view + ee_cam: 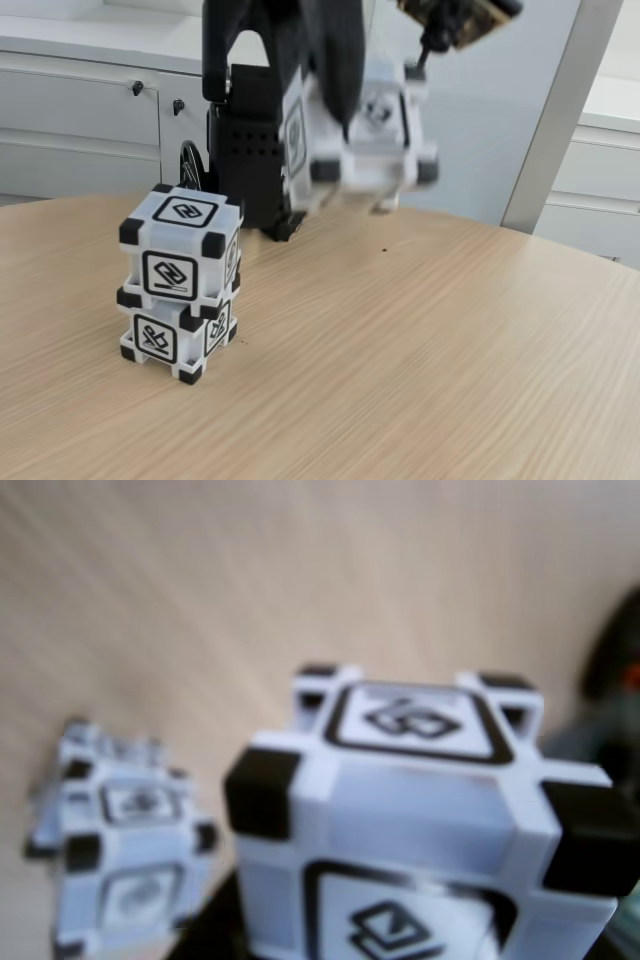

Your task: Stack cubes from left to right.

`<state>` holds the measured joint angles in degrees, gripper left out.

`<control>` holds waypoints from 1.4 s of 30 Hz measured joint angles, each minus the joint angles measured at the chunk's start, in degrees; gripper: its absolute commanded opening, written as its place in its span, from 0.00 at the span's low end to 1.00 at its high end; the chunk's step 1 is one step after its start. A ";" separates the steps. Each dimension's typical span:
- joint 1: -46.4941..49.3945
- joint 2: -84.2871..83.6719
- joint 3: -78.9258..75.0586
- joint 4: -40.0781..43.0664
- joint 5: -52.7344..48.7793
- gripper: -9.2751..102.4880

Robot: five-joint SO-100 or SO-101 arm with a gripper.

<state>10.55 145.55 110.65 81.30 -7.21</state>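
Gripper [345, 120] at the top centre of the fixed view, clamped on a cube [375, 150], held clear above the table [420, 360]; two cubes [180, 285] stacked at left

Office or lab-like room — white cabinets [90, 110] w/ dark knobs, round wood-grain table [420, 360].

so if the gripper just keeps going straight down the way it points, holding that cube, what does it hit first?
Probably bare table. The gripper holds the third cube in the air, right of the two-cube stack in the fixed view; the wrist view also puts the stack off to the side. Motion blur makes depth uncertain.
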 measured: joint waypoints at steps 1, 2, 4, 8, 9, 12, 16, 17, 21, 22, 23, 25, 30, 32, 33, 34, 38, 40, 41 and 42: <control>0.00 1.41 0.00 0.00 -0.35 0.08; 0.00 2.64 0.00 0.00 -0.70 0.08; 0.44 4.83 0.00 0.00 -1.23 0.08; 5.27 6.94 0.00 0.00 -1.23 0.08; 6.86 7.12 0.00 0.00 -1.23 0.08; 11.07 6.94 0.00 0.00 -1.23 0.09; 14.94 6.94 0.00 0.35 0.09 0.10; 15.56 6.94 0.00 1.14 0.53 0.11; 16.35 6.94 0.00 8.09 1.58 0.09; 16.44 6.94 0.00 10.28 1.58 0.09; 16.44 6.94 0.00 12.39 1.58 0.09; 16.52 6.24 -0.53 16.44 1.58 0.08; 16.52 1.14 -3.78 23.03 1.05 0.08; 16.52 -0.79 -4.83 23.47 0.53 0.08; 16.61 -1.49 -5.10 23.47 0.35 0.08; 16.61 -2.11 -5.27 23.47 0.35 0.08; 16.96 -3.34 -5.36 23.47 0.35 0.08; 18.19 -4.22 -5.45 23.47 0.35 0.08; 18.98 -4.92 -5.45 23.47 0.35 0.08; 19.69 -5.80 -5.45 23.47 0.35 0.08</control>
<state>30.23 139.75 105.21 104.77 -6.86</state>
